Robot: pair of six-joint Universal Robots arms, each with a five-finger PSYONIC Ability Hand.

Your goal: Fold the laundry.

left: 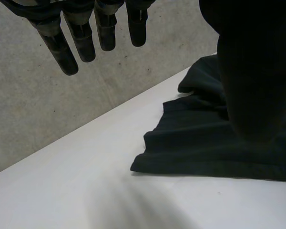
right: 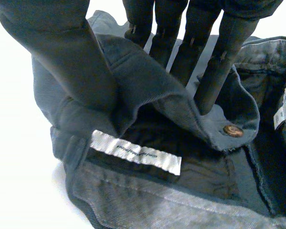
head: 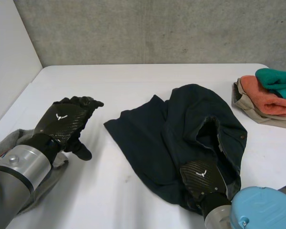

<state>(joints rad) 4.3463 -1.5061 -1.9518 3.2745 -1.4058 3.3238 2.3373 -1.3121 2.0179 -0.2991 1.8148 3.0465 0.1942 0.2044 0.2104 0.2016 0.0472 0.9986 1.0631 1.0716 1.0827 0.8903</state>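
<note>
Dark denim trousers [head: 181,133] lie crumpled on the white table [head: 133,78], right of centre, with the waist toward me. My right hand [head: 202,177] is at the near waistband. In the right wrist view its thumb [right: 62,52] and fingers [right: 214,71] pinch the waistband [right: 157,95] between them, close to a brass button [right: 233,130] and a white label [right: 136,151]. My left hand [head: 66,121] hovers over the table left of the trousers, fingers [left: 81,43] straight and holding nothing. The trousers' leg end [left: 205,148] lies beyond its thumb.
A stack of folded cloths sits at the table's right edge: teal [head: 276,81] on orange [head: 267,98] on beige [head: 257,112]. A grey garment [head: 14,140] lies under my left forearm at the near left. A concrete wall stands behind the table.
</note>
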